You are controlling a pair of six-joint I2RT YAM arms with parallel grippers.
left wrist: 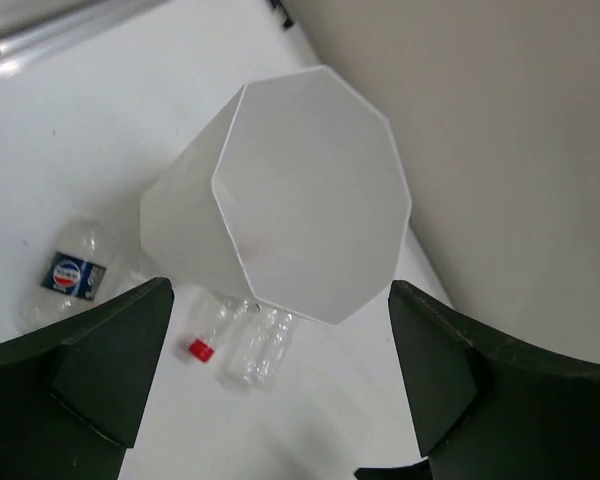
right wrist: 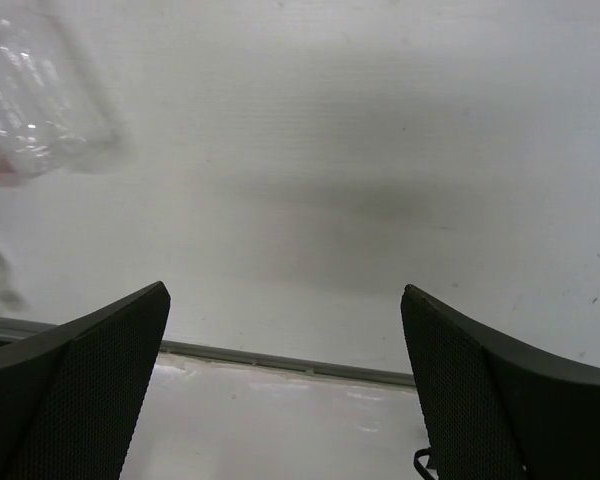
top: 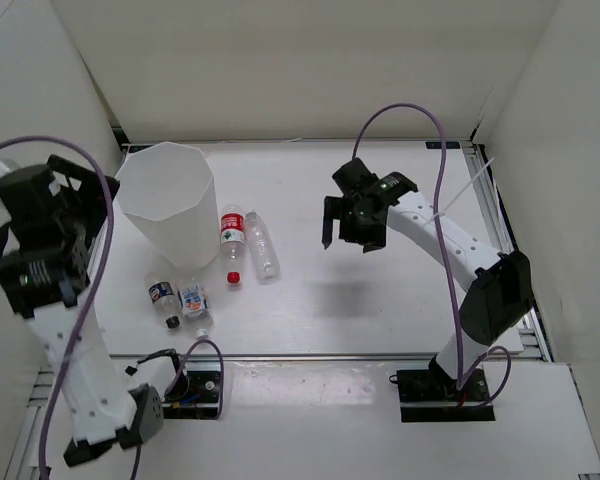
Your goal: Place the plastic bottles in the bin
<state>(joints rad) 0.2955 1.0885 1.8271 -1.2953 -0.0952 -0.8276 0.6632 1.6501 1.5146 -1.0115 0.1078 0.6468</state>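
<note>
The white faceted bin (top: 165,200) stands upright at the back left; the left wrist view looks down into it (left wrist: 310,190), and I see no bottle in it. The red-labelled bottle (top: 232,238) and the plain bottle (top: 263,248) lie side by side just right of the bin. Two short blue-white labelled bottles (top: 163,297) (top: 193,300) lie in front of it. My left gripper (top: 78,195) hovers high, left of the bin, open and empty (left wrist: 280,300). My right gripper (top: 345,235) is open and empty above the table, right of the plain bottle (right wrist: 30,90).
White walls enclose the table on the left, back and right. A metal rail (right wrist: 280,360) runs along the table's near edge. The arm bases (top: 445,385) sit at the front with cables.
</note>
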